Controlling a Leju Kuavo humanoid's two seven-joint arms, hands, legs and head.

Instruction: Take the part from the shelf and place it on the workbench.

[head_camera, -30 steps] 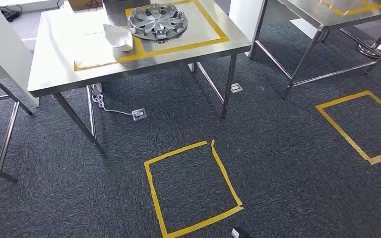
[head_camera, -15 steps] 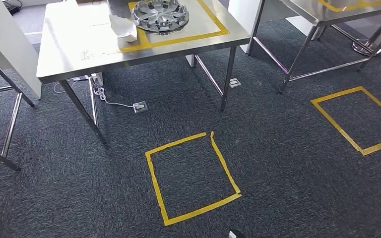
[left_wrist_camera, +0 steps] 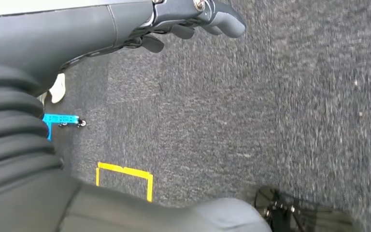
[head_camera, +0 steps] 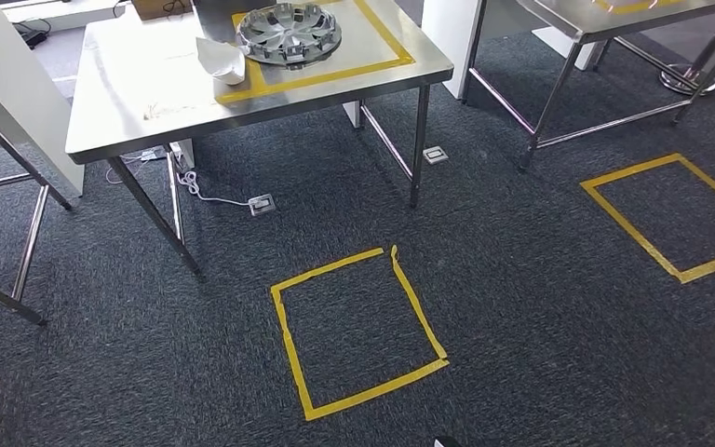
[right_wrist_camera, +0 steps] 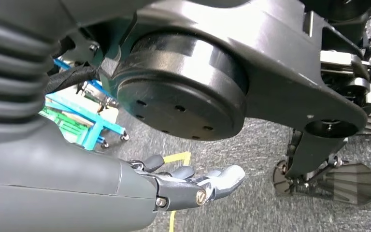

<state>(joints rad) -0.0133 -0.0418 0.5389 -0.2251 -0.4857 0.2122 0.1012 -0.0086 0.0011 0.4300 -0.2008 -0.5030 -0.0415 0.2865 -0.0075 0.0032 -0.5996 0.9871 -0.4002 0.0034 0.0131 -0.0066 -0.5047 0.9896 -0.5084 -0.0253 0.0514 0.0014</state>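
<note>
- Part point(head_camera: 290, 33): silver spoked disc, flat on far tabletop point(head_camera: 130, 112) inside yellow tape.
- Judged stiff, light, slick; take by rim.
- Left hand point(left_wrist_camera: 193, 21), right hand point(right_wrist_camera: 188, 183): empty, fingers loosely extended, hanging over carpet.

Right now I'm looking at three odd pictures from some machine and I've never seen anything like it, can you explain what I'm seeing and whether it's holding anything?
This is a two-legged humanoid robot with two arms, each ending in a many-fingered hand. The wide picture is taken from its head, looking down at grey carpet with a yellow tape square. Ahead stands a steel workbench carrying a silver wheel cover inside a taped outline, with a white crumpled object beside it. The other two pictures come from cameras at the wrists of its hanging arms. They show the left hand and the right hand above the carpet. Neither holds anything.
</note>
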